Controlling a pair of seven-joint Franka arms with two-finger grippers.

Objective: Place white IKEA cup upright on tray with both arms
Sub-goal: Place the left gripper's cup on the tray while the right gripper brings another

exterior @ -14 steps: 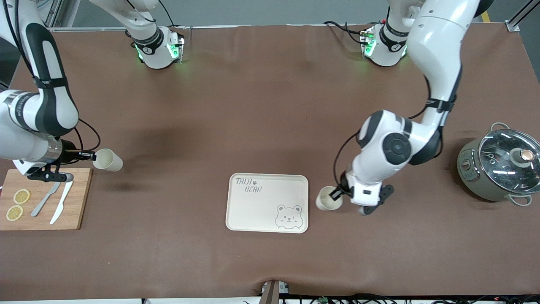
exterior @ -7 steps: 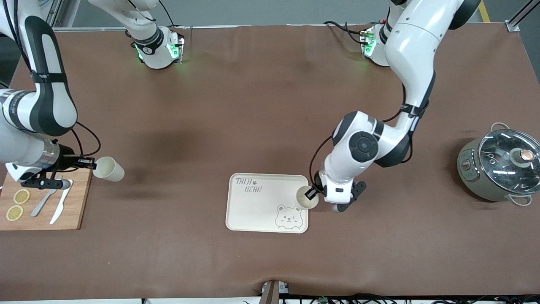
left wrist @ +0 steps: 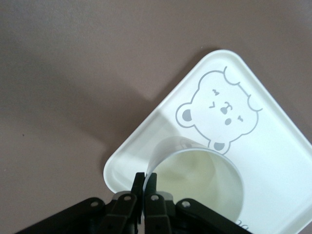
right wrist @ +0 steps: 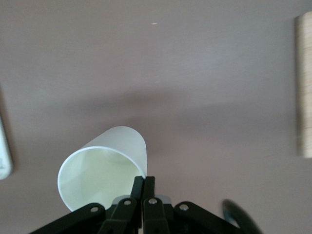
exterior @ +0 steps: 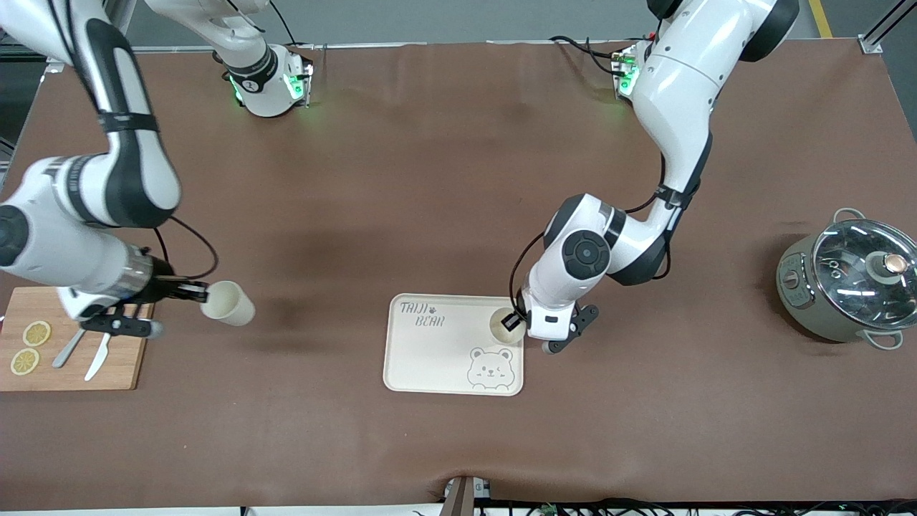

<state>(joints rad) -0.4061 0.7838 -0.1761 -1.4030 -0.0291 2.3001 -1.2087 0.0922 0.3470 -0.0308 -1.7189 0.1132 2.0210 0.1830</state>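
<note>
The cream tray (exterior: 437, 355) with "TAIJI BEAR" lettering and a bear face lies near the table's middle; it also shows in the left wrist view (left wrist: 273, 126). My left gripper (exterior: 513, 319) is shut on the rim of a white cup (exterior: 503, 326), mouth up, over the tray's corner toward the left arm's end. In the left wrist view its fingers (left wrist: 145, 183) pinch the cup's wall (left wrist: 195, 170). My right gripper (exterior: 195, 291) is shut on the rim of a second white cup (exterior: 229, 304), tilted, over the bare table beside the cutting board. That cup (right wrist: 105, 168) shows in the right wrist view.
A wooden cutting board (exterior: 122, 358) with lemon slices and two knives lies at the right arm's end. A grey-green pot with a glass lid (exterior: 849, 279) stands at the left arm's end.
My left gripper carried its cup from beside the tray to over the tray's corner. My right gripper moved its cup away from the cutting board toward the tray.
</note>
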